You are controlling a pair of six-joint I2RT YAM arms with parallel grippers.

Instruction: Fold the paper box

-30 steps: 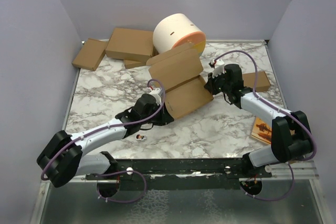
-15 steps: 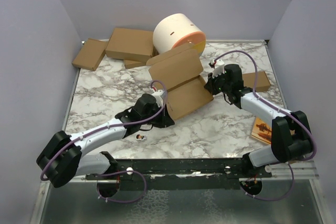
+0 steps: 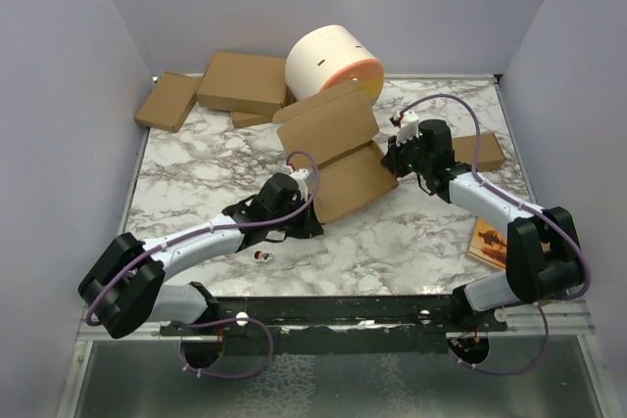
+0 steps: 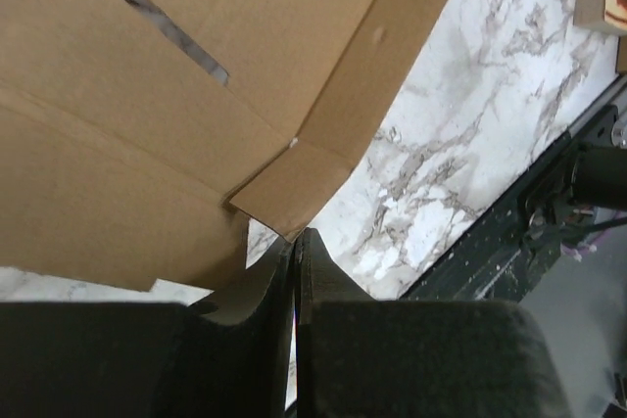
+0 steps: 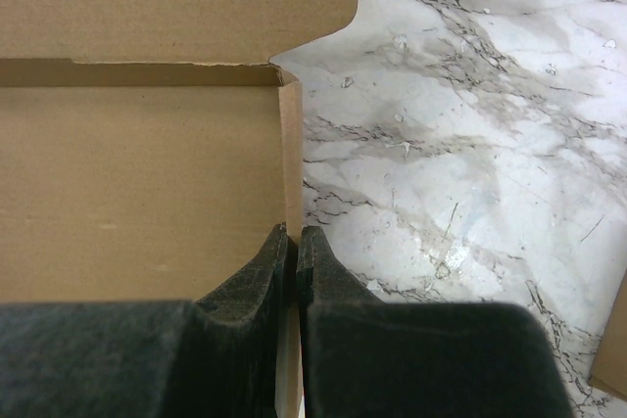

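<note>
The paper box is a brown die-cut sheet, partly folded, in the middle of the marble table. Its far panel is tilted up. My left gripper is at its near left corner. In the left wrist view the left gripper is shut, with its tips touching the corner of a small flap of the box. My right gripper is at the box's right edge. In the right wrist view the right gripper is shut on the upright side wall of the box.
A white and orange cylinder stands behind the box. Ready-made brown cartons lie at the back left, and a smaller one lies behind the right arm. An orange printed card is at the right edge. A small sticker lies near the left arm.
My left arm has shifted a little to the right and its wrist has moved closer to the box's near corner. The right arm and the box have hardly moved.
</note>
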